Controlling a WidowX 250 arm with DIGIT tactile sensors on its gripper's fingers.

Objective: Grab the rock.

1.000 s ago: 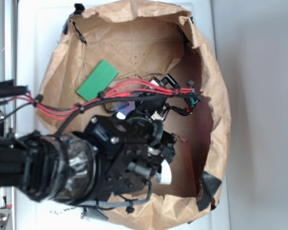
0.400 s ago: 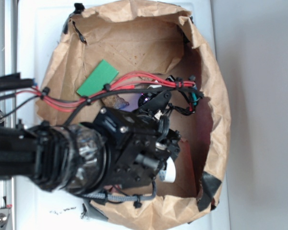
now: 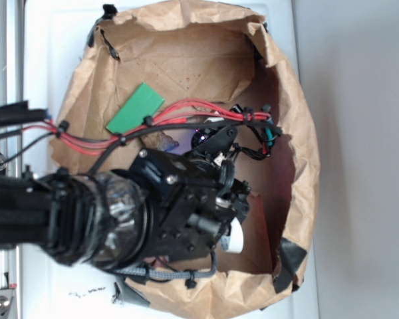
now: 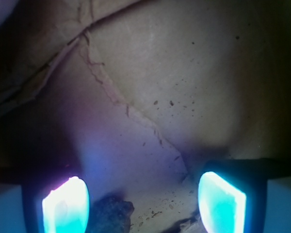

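Gripper [image 4: 143, 201] is hanging w/ fingers spread wide, glowing pads [image 4: 65, 206] apart, nothing pinched btwn them. The rock [image 4: 110, 212] is sitting on the brown paper [image 4: 184, 73] right beside the left pad. Exterior view: rock [image 3: 161, 141] is peeking out under red cables [image 3: 186, 116], green block [image 3: 135, 110] lying nearby.

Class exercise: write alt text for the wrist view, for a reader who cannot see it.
Two glowing cyan fingers of the open gripper frame creased brown paper. A small dark rough rock lies at the bottom edge, right beside the left-hand one.
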